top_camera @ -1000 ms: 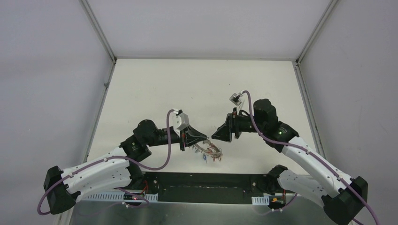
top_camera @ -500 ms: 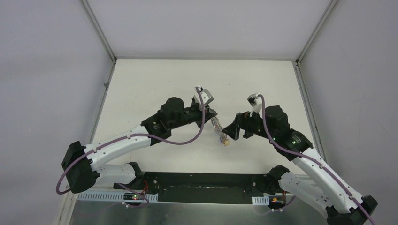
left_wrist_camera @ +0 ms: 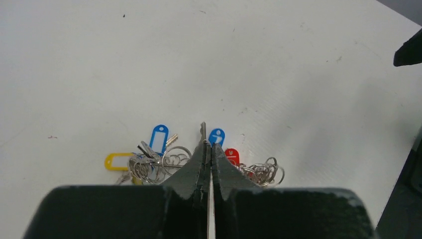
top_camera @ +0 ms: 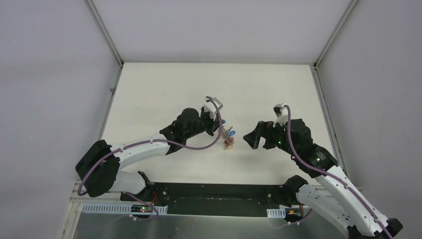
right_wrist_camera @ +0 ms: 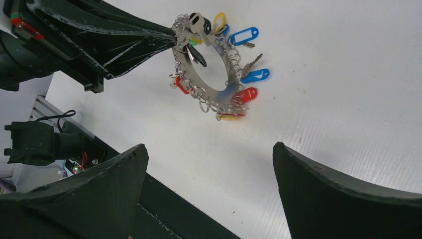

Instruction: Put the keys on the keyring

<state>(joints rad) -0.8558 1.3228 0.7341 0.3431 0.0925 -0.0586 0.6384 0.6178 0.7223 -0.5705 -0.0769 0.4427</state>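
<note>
My left gripper (top_camera: 219, 127) is shut on the rim of the keyring (top_camera: 228, 136) and holds it edge-on above the white table. In the right wrist view the keyring (right_wrist_camera: 230, 75) hangs from the left fingertips (right_wrist_camera: 169, 33), a silver ring fringed with blue, red and yellow tags. A black-headed key (right_wrist_camera: 197, 56) and a red piece (right_wrist_camera: 182, 85) hang on its left side. In the left wrist view the gripper (left_wrist_camera: 208, 145) pinches the ring's thin edge, with tags spread below it. My right gripper (top_camera: 249, 137) is open and empty, just right of the ring. No loose key shows on the table.
The black mounting plate (top_camera: 214, 196) runs along the near table edge. Grey enclosure walls stand at the left, right and back. A right gripper finger (left_wrist_camera: 410, 47) shows at the left wrist view's top right.
My left arm has swung the keyring down and away from the near edge. My right gripper has drawn back to the right, still open.
</note>
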